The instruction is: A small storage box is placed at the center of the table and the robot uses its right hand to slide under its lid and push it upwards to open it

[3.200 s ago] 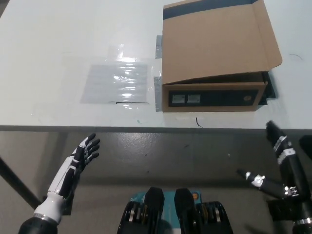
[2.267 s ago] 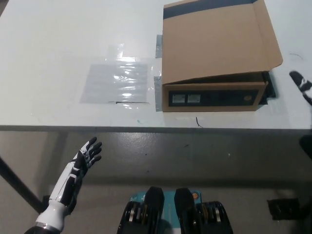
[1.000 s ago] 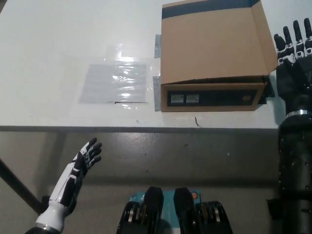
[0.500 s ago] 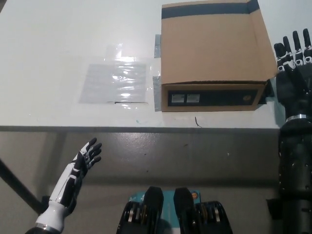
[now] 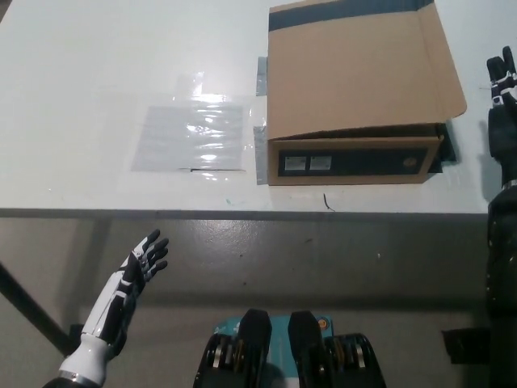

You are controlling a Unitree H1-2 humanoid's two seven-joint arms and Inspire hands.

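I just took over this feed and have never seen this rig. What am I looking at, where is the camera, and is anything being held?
This is a humanoid robot's head camera, looking steeply down. The brown cardboard storage box sits on the white table, its lid slightly raised at the front. A clear plastic sheet lies to its left. The black right hand stands beside the box at the picture's right edge, holding nothing. The white left hand rests open below the table edge, fingers spread.

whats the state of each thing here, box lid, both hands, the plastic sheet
storage box: upright on the table
lid: down over the box, front edge slightly raised
right hand: at the box's right, clear of the lid, partly out of frame
left hand: open, resting below the table edge
plastic sheet: flat on the table
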